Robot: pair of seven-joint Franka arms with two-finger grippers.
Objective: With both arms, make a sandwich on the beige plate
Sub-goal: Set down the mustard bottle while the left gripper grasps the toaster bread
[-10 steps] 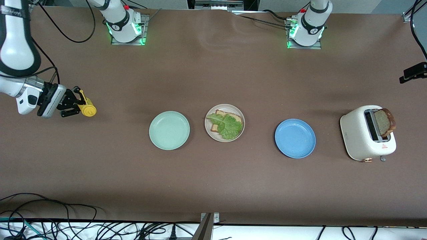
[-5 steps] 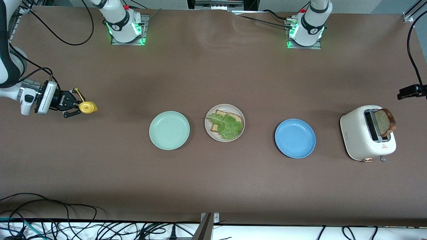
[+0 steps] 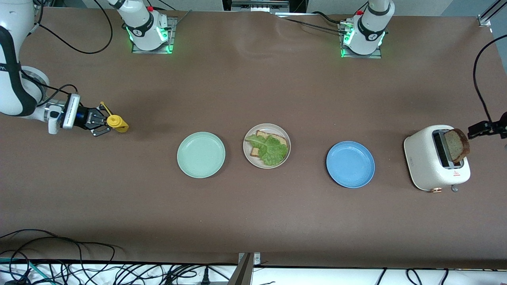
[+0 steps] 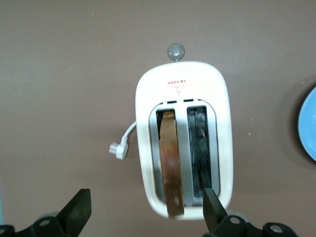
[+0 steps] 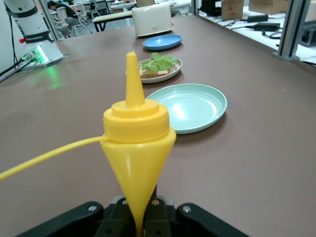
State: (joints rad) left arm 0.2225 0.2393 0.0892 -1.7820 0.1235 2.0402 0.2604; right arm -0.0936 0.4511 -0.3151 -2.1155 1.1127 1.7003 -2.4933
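We are viewing the table from the right arm's end toward the left arm's end. The right gripper (image 3: 106,123) is hovering over the table (image 3: 253,221) at that end, its jaws clamping one yellow squeeze bottle (image 3: 117,123), which is held roughly upright with its nozzle pointing up. We are counting three plates, well apart from one another: one mint green plate (image 3: 201,154), bare; one beige plate (image 3: 267,146) in the middle; one blue plate (image 3: 350,164), bare. On the beige plate one bread slice (image 3: 273,138) is lying flat with one ruffled lettuce leaf (image 3: 271,149) spread over it, so the sandwich is standing open-faced there. One white two-slot toaster (image 3: 429,162) is sitting near the left arm's end; a second bread slice (image 3: 456,145) is standing upright in one slot, the other slot showing bare wires. One small white plug (image 4: 118,149) is lying just beside the toaster. The left gripper (image 4: 143,210) is hanging over the toaster with its jaws spread wide and holding nothing. We are counting two arm bases along the table's edge farthest from the camera.
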